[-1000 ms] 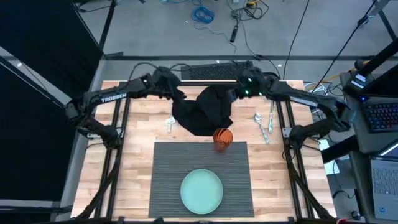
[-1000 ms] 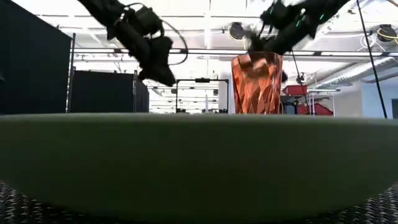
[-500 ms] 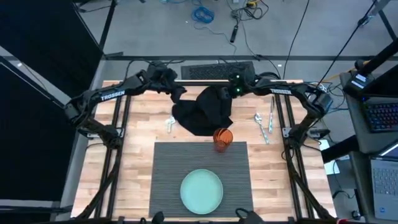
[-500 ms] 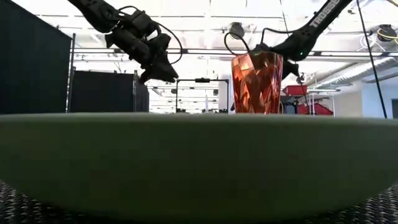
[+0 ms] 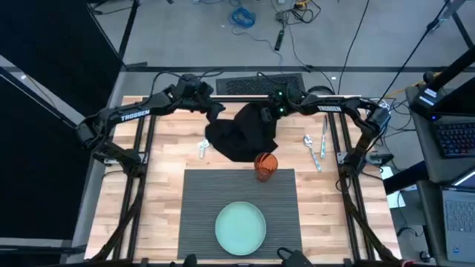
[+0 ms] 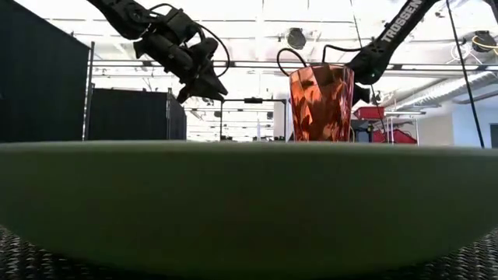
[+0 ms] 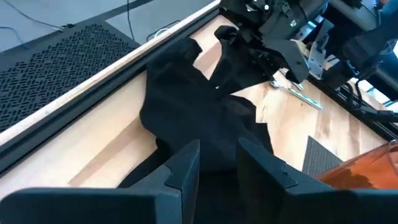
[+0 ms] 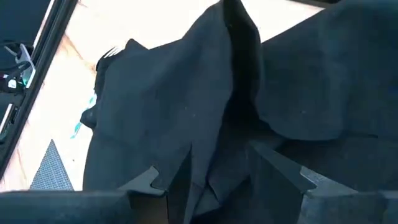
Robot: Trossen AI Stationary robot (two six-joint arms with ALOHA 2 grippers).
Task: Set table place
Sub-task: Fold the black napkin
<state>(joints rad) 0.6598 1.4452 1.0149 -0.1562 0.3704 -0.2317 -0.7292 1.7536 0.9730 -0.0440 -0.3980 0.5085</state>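
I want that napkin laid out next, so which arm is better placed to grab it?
Probably the right. Its gripper hangs over the crumpled napkin's far edge, fingers open; the left gripper hangs by its far left corner, slightly off the cloth.

The table [image 5: 159,185] is evenly lit from above, with only soft shadows cast. In the low view, ceiling lights [image 6: 257,31] are blown out to white behind the cup [image 6: 321,103], while the plate [image 6: 249,206] in front of it is blurred, filling the foreground.
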